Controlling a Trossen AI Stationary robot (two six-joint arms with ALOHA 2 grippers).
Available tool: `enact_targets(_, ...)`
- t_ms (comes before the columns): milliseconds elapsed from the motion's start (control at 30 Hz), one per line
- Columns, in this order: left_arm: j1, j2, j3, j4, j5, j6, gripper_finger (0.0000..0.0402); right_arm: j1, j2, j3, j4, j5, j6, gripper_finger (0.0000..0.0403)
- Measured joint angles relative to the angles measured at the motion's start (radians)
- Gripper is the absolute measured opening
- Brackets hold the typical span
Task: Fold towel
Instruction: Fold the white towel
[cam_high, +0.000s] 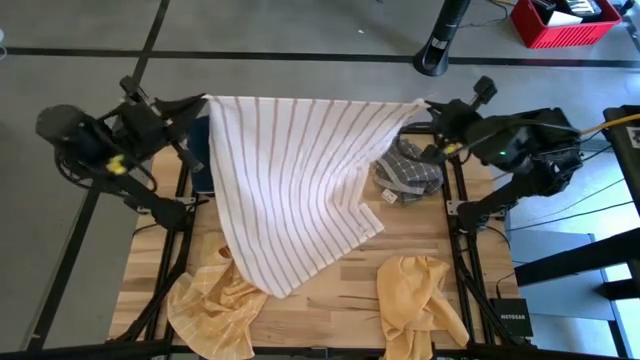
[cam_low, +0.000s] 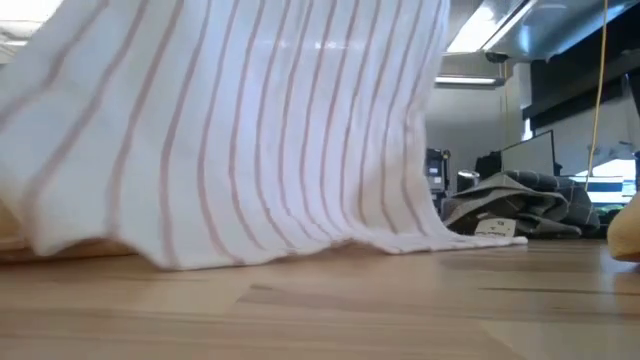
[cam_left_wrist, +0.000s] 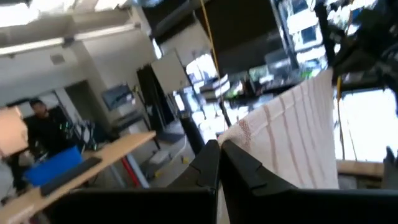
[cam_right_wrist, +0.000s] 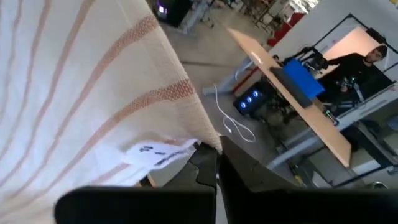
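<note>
High view: both tools pinch striped towel (cam_high: 290, 180) corners

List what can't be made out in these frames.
- High view: striped towel covers the table centre and part of a dark blue bin.
- Low view: the towel blocks the left side; yellow cloth cut by the edge.
- Left gripper, right gripper: pinched corners hidden between fingers.

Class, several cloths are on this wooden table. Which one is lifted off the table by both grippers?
The white towel with thin reddish stripes, stretched between the left gripper and right gripper; the yellow cloths and grey checked cloth lie loose.
</note>
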Motion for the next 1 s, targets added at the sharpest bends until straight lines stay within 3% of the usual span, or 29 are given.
enact_targets(133,0.038,-0.037,-0.024,-0.257,0.004,-0.245,0.0,-0.049,-0.003,-0.078,0.008,-0.089,-0.031,0.0007)
enact_targets(267,0.056,-0.052,-0.04,-0.457,0.073,-0.491,0.0,-0.096,-0.003,-0.168,0.054,-0.189,-0.078,0.0007)
enact_targets(467,0.057,-0.043,-0.111,-0.55,0.18,-0.671,0.0,-0.173,-0.002,-0.302,0.169,-0.31,-0.175,0.0007)
enact_targets(667,0.057,-0.006,-0.123,-0.455,0.249,-0.666,0.0,-0.198,-0.022,-0.305,0.232,-0.314,-0.222,0.0007)
enact_targets(733,0.055,0.005,-0.123,-0.368,0.312,-0.624,0.0,-0.187,-0.048,-0.274,0.259,-0.367,-0.222,0.0007)
enact_targets(867,0.025,0.023,-0.123,-0.16,0.424,-0.506,0.0,-0.106,-0.098,-0.208,0.274,-0.46,-0.133,0.0007)
enact_targets(1000,-0.012,0.035,-0.123,0.004,0.453,-0.403,0.0,0.019,-0.112,-0.152,0.285,-0.494,-0.057,0.0007)
